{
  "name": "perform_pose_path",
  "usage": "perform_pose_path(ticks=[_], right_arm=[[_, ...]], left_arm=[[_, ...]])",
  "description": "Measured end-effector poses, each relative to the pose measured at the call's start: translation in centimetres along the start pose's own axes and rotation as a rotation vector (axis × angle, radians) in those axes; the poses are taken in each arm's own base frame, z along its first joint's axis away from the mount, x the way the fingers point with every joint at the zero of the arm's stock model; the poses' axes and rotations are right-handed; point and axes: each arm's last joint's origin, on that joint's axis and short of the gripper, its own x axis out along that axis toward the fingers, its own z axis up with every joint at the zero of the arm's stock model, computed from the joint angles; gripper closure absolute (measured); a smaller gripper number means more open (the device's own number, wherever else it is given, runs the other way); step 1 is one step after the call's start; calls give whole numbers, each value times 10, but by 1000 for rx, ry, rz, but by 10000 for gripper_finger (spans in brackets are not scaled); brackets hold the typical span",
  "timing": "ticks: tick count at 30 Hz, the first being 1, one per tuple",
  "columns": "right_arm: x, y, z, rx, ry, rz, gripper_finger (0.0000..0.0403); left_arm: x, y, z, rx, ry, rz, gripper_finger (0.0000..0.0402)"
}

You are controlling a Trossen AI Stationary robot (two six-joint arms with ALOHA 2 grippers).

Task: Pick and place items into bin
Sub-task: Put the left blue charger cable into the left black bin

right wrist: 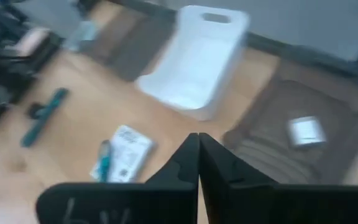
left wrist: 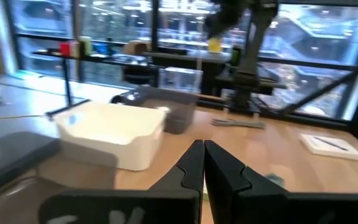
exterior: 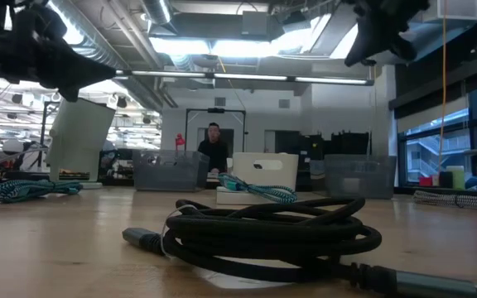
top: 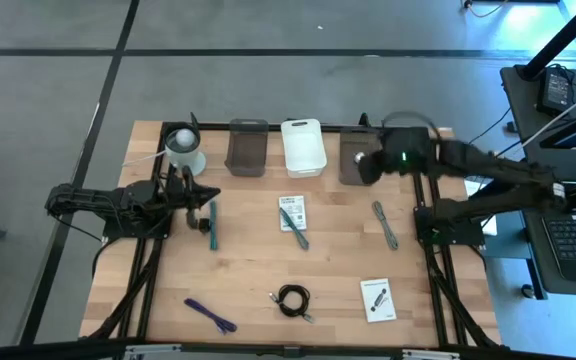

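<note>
My left gripper is shut and empty above the table's left part, just beyond a teal cable. My right gripper is shut and empty over the right grey bin. A small whitish piece lies inside that bin. A white card with a teal cable on it lies mid-table. A grey-teal cord lies to the right. Along the near edge lie a coiled black cable, a purple cable and a second card.
A white bin and a second grey bin stand along the far edge, with a white lamp at the far left. A person stands in the room beyond the table.
</note>
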Motion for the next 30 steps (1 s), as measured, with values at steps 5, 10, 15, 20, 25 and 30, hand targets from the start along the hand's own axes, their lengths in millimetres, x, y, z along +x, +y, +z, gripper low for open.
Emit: perform_pose_path(ticks=[5,10,15,20,25,30], right_arm=[[17,16,-50,-70,-38,118,399],[28,23,-96,-133,-56,234,400],[34,19,-131,-170,-13,305,401],[34,14,-150,-214,33,320,401],[31,11,-162,-360,63,326,401],[34,0,-175,-446,99,303,401]], left_arm=[[2,0,10,52,14,52,395],[10,-5,37,106,52,125,395],[38,-16,57,178,174,175,395],[79,-32,77,221,271,271,395],[118,-48,96,216,379,353,395],[143,-56,111,146,552,452,395]])
